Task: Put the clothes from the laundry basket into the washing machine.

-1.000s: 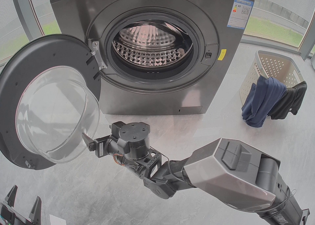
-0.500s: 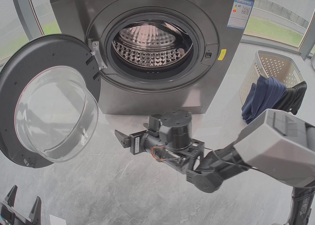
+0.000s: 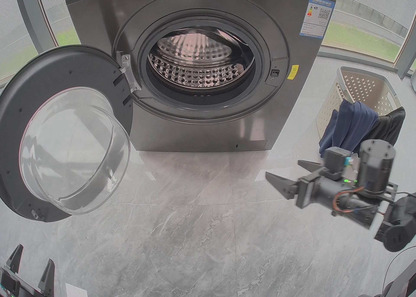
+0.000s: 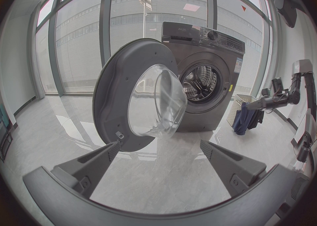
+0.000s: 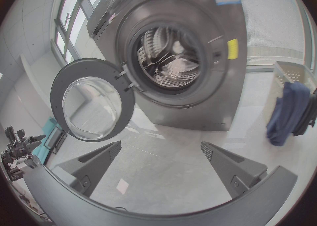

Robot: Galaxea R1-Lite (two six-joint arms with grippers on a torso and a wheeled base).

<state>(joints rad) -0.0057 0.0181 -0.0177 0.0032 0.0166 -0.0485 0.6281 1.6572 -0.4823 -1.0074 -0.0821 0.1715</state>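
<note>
The grey washing machine (image 3: 277, 29) stands with its round door (image 3: 56, 68) swung open to the left and a bare steel drum (image 3: 199, 59). To its right, a beige laundry basket (image 3: 368, 77) has a navy garment (image 3: 349, 131) and a black garment (image 3: 388, 126) draped over its front rim. My right gripper (image 3: 282, 168) hovers open and empty above the floor, just left of the navy garment and pointing away from it. Low at the near left, my left gripper (image 3: 31, 261) is open and empty too, facing the door (image 4: 115, 81).
Grey marble-look floor (image 3: 195, 224) spreads between the machine and me. The open door juts out at the left. Glass walls with window frames (image 3: 26, 7) stand behind and beside the machine. The basket sits close to the right window.
My right arm has swung from beside the door, across the front of the machine, to the right near the basket. Its gripper stayed open. The left gripper has not moved.
</note>
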